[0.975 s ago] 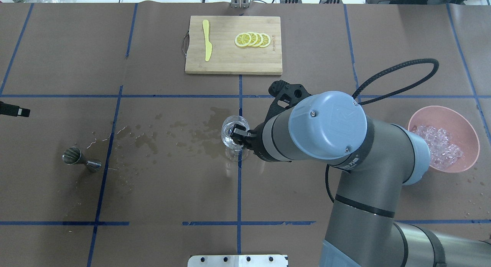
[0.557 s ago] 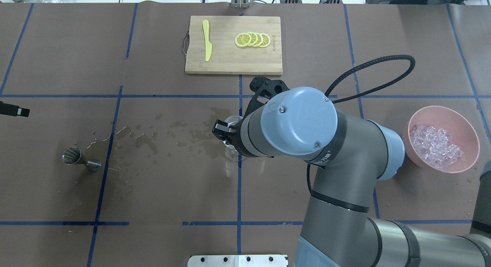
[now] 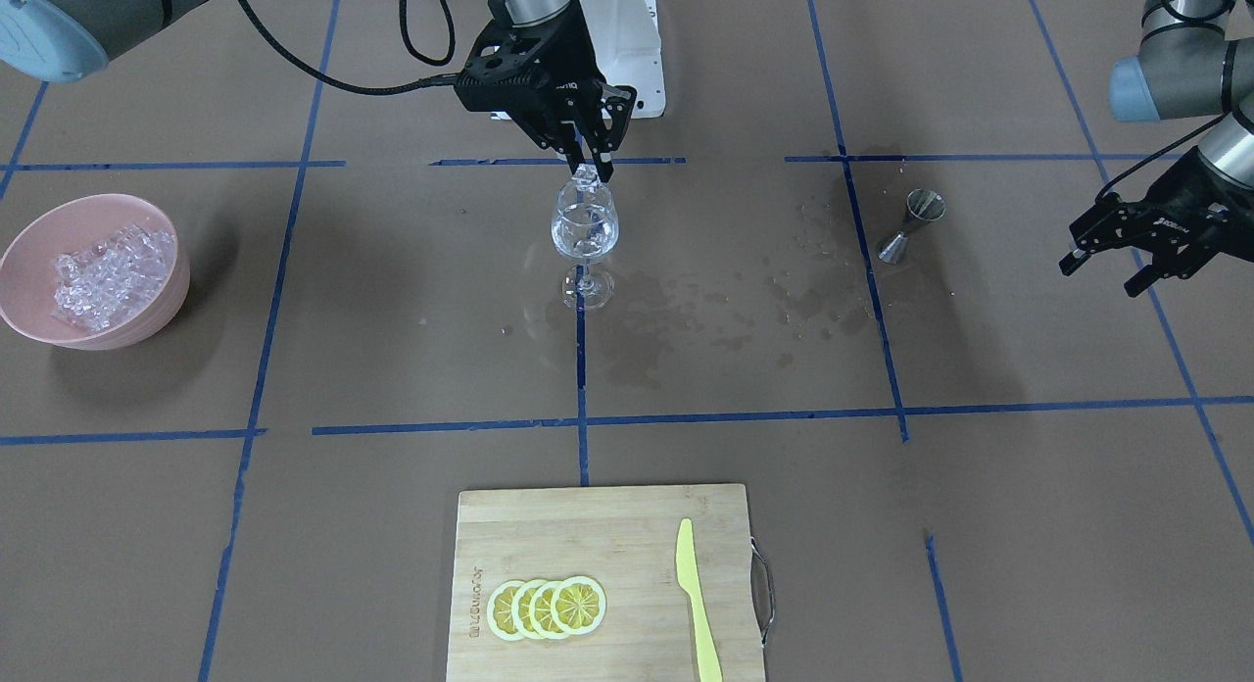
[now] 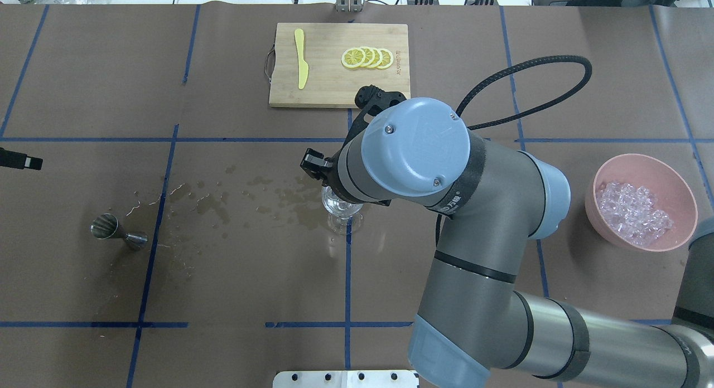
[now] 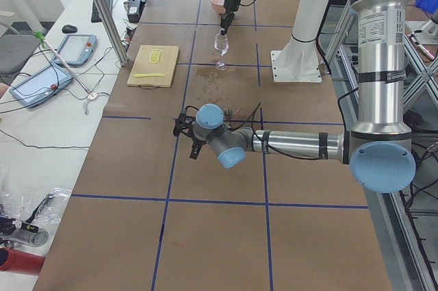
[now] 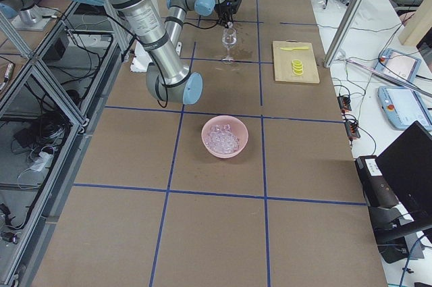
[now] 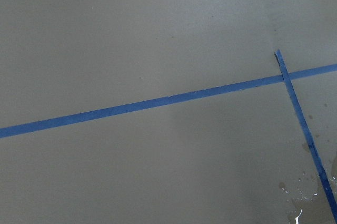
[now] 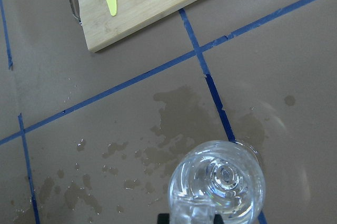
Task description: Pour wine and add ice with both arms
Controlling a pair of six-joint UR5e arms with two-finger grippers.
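Since a second ago, overhead view: the right arm has swung left and toward the cutting board (image 3: 607, 535), its wrist and gripper now covering part of the glass (image 3: 585, 226); glass, bowl and jigger unmoved. Right gripper (image 3: 588, 170) points down directly above the glass mouth, fingers pinched close on one ice cube (image 3: 586, 178), which sits just above the rim. Glass upright on a blue tape line, on a wet-stained patch of the table (image 3: 392, 349). Right wrist view looks down into the glass; a clear lump at the bottom edge is probably the cube, but the frame cuts it off. Remaining ice (image 3: 103, 268) is piled in the pink bowl (image 3: 172, 288), well apart from the glass. Left gripper (image 3: 1097, 278) hangs above the table near the jigger (image 3: 911, 223), fingers spread, holding nothing.
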